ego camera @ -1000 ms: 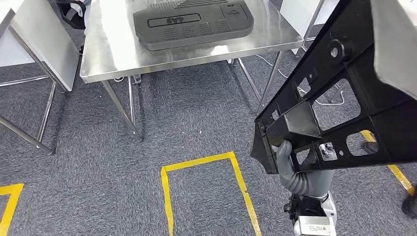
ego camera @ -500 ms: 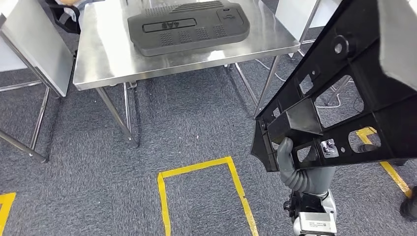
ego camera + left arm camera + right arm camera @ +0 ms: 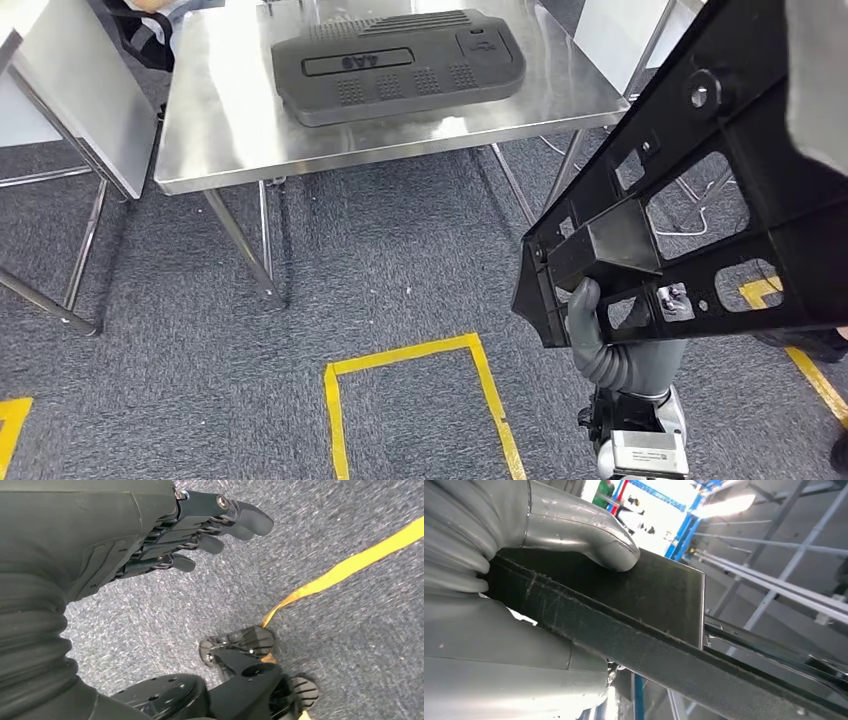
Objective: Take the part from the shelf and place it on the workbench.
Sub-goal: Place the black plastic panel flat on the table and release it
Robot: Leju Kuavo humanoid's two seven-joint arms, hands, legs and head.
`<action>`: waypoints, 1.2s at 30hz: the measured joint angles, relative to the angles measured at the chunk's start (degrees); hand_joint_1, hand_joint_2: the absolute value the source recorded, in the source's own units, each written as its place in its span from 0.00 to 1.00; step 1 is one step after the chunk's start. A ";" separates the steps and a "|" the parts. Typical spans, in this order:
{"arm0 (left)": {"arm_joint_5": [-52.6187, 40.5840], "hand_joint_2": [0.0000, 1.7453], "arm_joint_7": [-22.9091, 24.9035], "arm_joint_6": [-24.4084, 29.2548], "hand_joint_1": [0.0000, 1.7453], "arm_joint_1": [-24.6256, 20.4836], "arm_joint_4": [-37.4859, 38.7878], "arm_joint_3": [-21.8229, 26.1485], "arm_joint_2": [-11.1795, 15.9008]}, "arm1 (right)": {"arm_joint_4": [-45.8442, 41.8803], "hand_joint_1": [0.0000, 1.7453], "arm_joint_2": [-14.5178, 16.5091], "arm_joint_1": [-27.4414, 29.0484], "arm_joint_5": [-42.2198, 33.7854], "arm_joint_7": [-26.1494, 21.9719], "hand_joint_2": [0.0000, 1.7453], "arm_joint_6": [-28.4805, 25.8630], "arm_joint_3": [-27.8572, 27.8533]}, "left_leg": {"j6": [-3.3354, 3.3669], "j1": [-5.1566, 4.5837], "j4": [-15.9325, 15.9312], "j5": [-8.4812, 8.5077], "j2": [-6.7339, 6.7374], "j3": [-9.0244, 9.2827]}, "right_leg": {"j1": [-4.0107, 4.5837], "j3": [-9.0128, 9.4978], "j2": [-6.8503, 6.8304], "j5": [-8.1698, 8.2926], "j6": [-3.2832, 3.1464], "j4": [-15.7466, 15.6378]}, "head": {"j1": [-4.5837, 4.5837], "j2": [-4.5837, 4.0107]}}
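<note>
I carry a large black plastic frame part (image 3: 700,200) with cut-out windows, raised at the right of the head view. My right hand (image 3: 610,355) grips its lower corner from beneath; in the right wrist view the grey thumb (image 3: 589,535) presses on the part's black edge (image 3: 649,615). The steel workbench (image 3: 230,120) stands ahead at the upper left, bearing a dark grey moulded panel (image 3: 400,65). My left hand (image 3: 200,525) hangs over the carpet, fingers apart, holding nothing.
Grey carpet with yellow tape outlines (image 3: 410,360) lies between me and the workbench. A second steel table (image 3: 70,90) stands at the far left. Cables (image 3: 690,215) trail on the floor behind the held part. My own wheeled base (image 3: 240,650) sits on the carpet below my left hand.
The whole view has shifted slightly, with the workbench sitting a little lower and to the right in the picture. The part stays held in my right hand.
</note>
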 joint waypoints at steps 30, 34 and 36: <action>-0.02 1.00 0.40 -0.15 0.00 0.11 0.03 0.00 0.02 | 0.08 1.00 -0.21 0.45 0.39 0.32 1.00 -0.33 -0.43 | 0.62 -0.07 0.09 0.76 -0.03 -0.68 | -0.39 0.78 -0.03 0.01 0.99 0.03 | -0.05 0.00; -0.08 1.00 0.48 -0.08 0.00 0.04 -0.03 0.00 0.11 | 0.01 1.00 -0.30 0.41 0.47 0.48 1.00 -0.34 -0.46 | -0.34 -0.15 2.70 0.49 0.21 -1.22 | -0.80 2.64 0.14 -0.20 -1.00 -0.79 | -0.20 0.00; -0.12 1.00 0.49 -0.08 0.00 0.02 -0.03 0.00 0.13 | 0.01 1.00 -0.31 0.40 0.57 0.48 1.00 -0.34 -0.46 | -0.82 -0.01 9.44 -0.94 0.58 -5.33 | -0.96 3.94 0.13 -0.96 -1.71 -1.01 | -0.38 0.00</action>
